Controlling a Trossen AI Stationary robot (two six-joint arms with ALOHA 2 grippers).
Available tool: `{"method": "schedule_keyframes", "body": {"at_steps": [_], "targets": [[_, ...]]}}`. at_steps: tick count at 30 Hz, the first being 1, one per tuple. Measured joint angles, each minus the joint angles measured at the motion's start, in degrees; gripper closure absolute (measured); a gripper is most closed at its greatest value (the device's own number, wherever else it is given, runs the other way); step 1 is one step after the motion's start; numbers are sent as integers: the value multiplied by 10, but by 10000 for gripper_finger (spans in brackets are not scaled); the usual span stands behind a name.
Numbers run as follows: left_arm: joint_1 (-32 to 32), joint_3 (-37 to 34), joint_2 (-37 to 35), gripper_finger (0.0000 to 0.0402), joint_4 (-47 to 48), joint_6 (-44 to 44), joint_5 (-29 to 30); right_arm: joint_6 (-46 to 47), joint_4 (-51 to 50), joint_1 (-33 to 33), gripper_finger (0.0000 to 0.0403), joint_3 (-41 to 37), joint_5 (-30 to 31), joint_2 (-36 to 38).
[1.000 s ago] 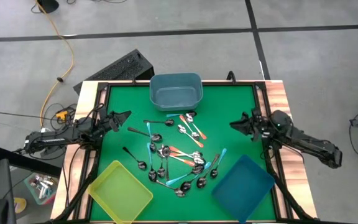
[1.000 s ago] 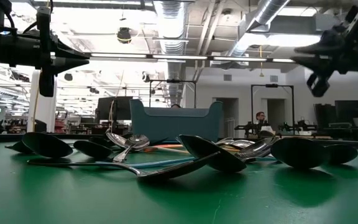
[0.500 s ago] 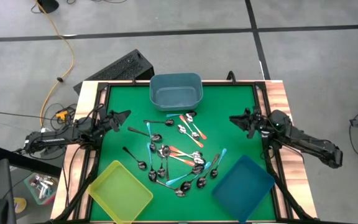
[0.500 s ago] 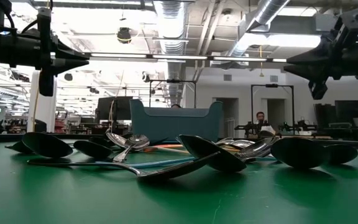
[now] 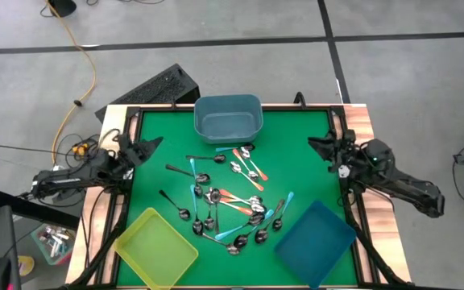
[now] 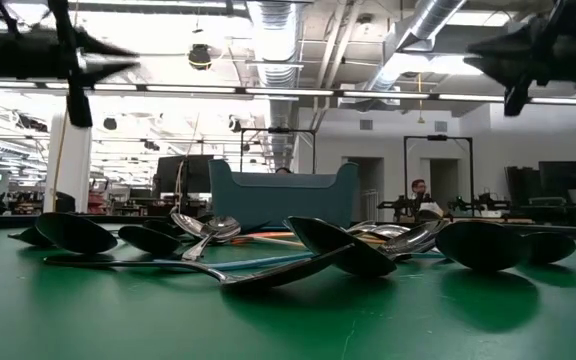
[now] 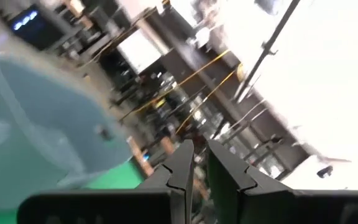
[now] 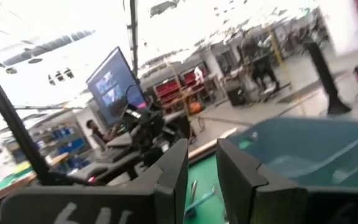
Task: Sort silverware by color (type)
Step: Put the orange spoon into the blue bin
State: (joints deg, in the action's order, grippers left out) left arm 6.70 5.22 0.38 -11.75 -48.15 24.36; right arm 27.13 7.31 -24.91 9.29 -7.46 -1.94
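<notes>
The silverware is a loose heap of small spoons on the green mat, with teal, orange-red and dark metal handles; the low view shows the silverware lying flat, bowls and handles crossing. My left gripper hovers over the mat's left side, left of the heap, fingers shut and empty, also seen as my left gripper. My right gripper hovers over the right side, partly open and empty, also seen as my right gripper. Both are high above the table in the low view.
A grey-blue bin stands at the far middle of the mat, a yellow bin at the near left corner, a dark blue bin at the near right. Bare green mat lies between the heap and each arm.
Both grippers have risen and tipped upward. The left one has drawn back a little toward the table's left edge. The right one edged toward the heap, then pulled back toward the right and far edges. The spoons have not moved.
</notes>
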Motion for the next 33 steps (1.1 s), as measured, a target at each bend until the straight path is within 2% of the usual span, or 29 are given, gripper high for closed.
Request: {"method": "schedule_keyframes", "body": {"at_steps": [4, 10, 21, 25, 29, 33], "targets": [[0, 43, 20, 372, 6, 15, 4, -8, -39, 0, 301, 47, 1, -38], [0, 121, 98, 372, 28, 30, 15, -31, -121, 0, 301, 144, 0, -157], [0, 302, 306, 372, 220, 19, 0, -92, -284, 2, 301, 331, -1, -386], [0, 352, 360, 371, 251, 77, -11, -112, -305, 9, 299, 369, -1, -447], [0, 387, 395, 360, 254, 132, -26, -141, -312, 34, 280, 383, -1, -496], [0, 402, 416, 340, 256, 161, -37, -152, -302, 65, 239, 383, 1, -541]]}}
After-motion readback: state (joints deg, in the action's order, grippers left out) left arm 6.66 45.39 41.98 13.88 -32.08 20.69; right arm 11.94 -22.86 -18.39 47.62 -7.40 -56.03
